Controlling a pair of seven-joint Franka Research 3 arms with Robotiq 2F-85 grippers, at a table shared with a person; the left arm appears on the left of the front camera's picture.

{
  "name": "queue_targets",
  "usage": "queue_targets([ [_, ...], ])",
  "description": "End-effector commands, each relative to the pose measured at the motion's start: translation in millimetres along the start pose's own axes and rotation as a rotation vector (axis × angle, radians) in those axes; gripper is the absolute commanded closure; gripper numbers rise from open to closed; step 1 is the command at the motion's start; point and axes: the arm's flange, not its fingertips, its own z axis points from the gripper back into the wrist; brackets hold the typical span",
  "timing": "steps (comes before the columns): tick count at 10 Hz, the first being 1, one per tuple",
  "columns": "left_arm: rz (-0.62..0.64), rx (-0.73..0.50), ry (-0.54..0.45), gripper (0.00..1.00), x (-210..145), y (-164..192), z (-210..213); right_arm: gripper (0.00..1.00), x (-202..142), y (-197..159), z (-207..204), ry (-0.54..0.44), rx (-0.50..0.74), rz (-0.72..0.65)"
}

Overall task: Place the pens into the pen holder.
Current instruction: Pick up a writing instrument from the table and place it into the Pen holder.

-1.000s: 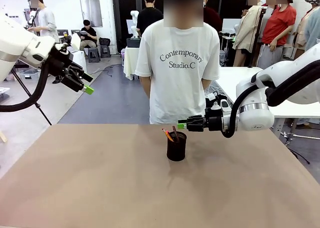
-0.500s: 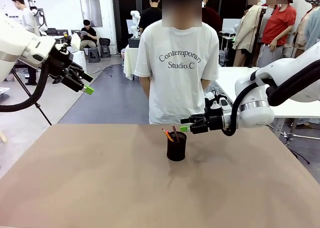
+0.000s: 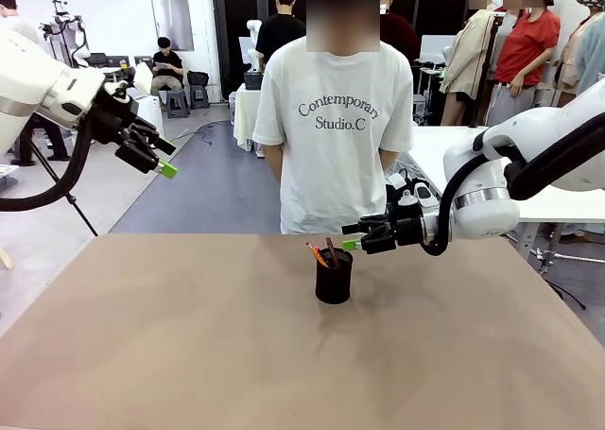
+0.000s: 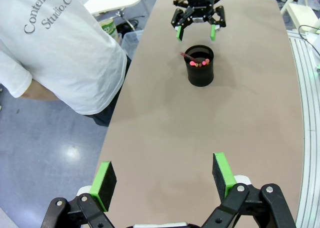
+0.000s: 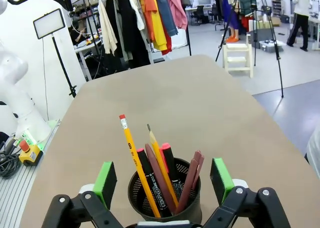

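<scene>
- The pen holder (image 3: pixel 334 276), a small black cylinder of fine mesh, stands upright on the table (image 3: pixel 189 354), right of the middle and toward the far edge, close to the person.
- The pens (image 3: pixel 321 254) are inside it, leaning out over the rim toward the left in the front view.
- From the right wrist camera the bundle reads clearly: a long yellow pencil (image 5: pixel 139 165) with a pink eraser cap, a shorter sharpened orange pencil (image 5: pixel 160 160), black pens with pink-red ends (image 5: pixel 168 163), and dark maroon sticks (image 5: pixel 191 177) leaning the other way.
- The right gripper (image 3: pixel 352 236) hangs level with the pen tips, just to the right of the cup, its green-padded fingers spread wide with nothing between them; in its own camera the two pads flank the mesh cup.
- In the left wrist view the same gripper (image 4: pixel 198 31) hangs just beyond the cup (image 4: pixel 200 66), fingers splayed.
- The left gripper (image 3: pixel 161 158) is high at the far left, well away from the cup, black fingers angled down to the right; its own camera shows the green pads (image 4: pixel 105 178) standing wide apart over bare tabletop.
- The table surface is a smooth, matte brown sheet.
- A person in a white printed T-shirt (image 3: pixel 336 137) stands at the far edge, arms behind the back.
</scene>
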Motion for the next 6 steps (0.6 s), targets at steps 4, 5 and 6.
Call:
queue_targets([
  [4,0.001,0.007,0.002,0.00,-0.6,-0.2,2.0,0.00,7.8,7.7,8.9,0.028,0.041,0.013],
  [5,0.001,0.007,0.002,0.00,-0.6,-0.2,2.0,0.00,16.1,14.1,16.4,0.040,0.057,0.037],
  [6,0.001,0.007,0.002,0.00,-0.6,-0.2,2.0,0.00,27.6,15.9,25.3,0.075,0.069,0.033],
])
